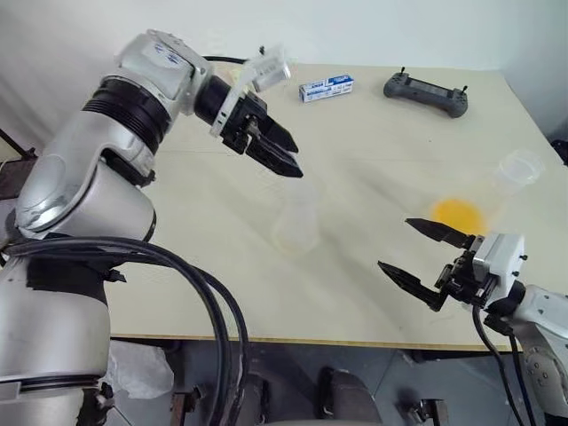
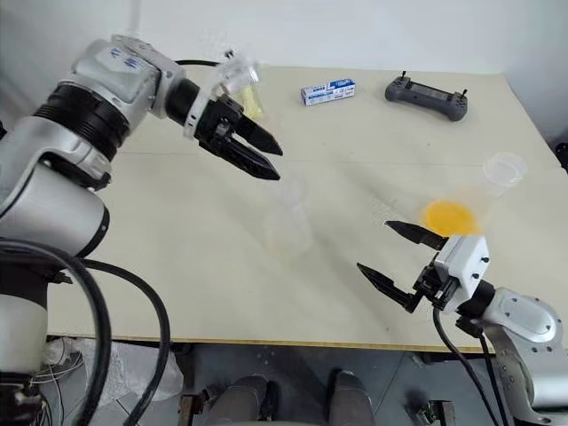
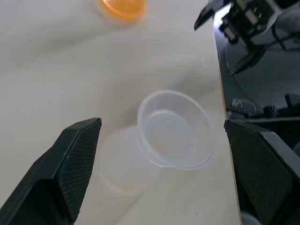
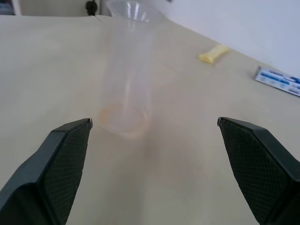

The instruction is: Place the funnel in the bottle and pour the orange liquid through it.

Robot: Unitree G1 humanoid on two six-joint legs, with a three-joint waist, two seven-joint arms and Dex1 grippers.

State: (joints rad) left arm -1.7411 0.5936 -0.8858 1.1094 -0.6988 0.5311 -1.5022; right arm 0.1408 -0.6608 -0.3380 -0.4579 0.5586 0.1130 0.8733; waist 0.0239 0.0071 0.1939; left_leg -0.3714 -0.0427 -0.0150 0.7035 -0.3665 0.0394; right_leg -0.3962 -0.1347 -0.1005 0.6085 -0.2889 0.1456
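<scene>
left gripper (image 1: 282,153): wide open, holding nothing, hanging above the funnel with its black fingers angled down toward it
yellow packet (image 2: 251,100): lies on the far side of the bench, behind the left gripper
funnel (image 3: 174,130): sits in the neck of the bottle, rim upward, clear of both fingers
bottle (image 1: 296,224): upright near the middle of the bench (image 1: 355,293), a faint orange tint at its base
blue-and-white box (image 1: 326,88): far side of the bench
black controller (image 1: 425,93): far side, right of the box
orange liquid (image 1: 456,213): in the bottom of a clear cup (image 1: 513,174) standing upright, right of the bottle
right gripper (image 1: 424,254): wide open, empty, held level above the bench, on the near side of the cup
</scene>
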